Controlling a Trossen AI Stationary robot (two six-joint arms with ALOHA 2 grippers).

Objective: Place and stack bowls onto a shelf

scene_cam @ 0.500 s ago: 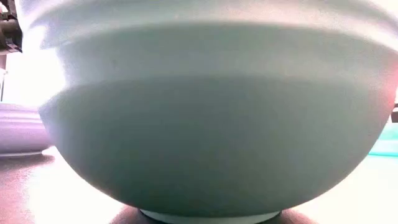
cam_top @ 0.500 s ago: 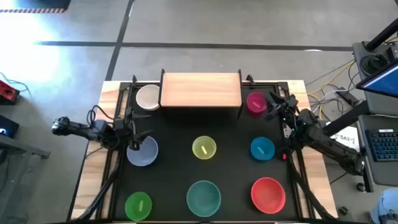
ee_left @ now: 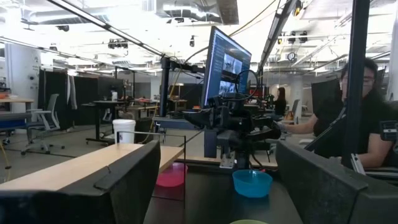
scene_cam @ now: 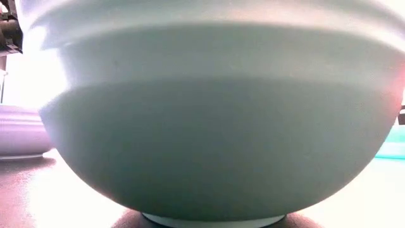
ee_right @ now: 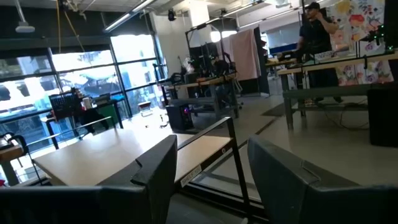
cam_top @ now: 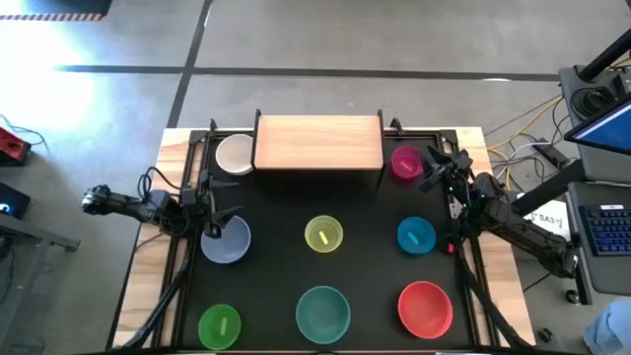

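While my left fingers (cam_top: 218, 223) are hovering spread by the lavender-blue bowl (cam_top: 227, 241) and my right fingers (cam_top: 435, 168) are waiting spread beside the magenta bowl (cam_top: 405, 162), I am risking tipping a rim; bowls are sitting empty on the tabletop (cam_top: 276, 256), shelf (cam_top: 318, 143) bare.

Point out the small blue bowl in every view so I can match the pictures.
High view: blue bowl on the table's right side, between the magenta bowl and the red bowl.
Low view: only a teal sliver at the right edge; unsure.
Left wrist view: centre-right.
Right wrist view: not in it.
Shared landmark: the shelf.
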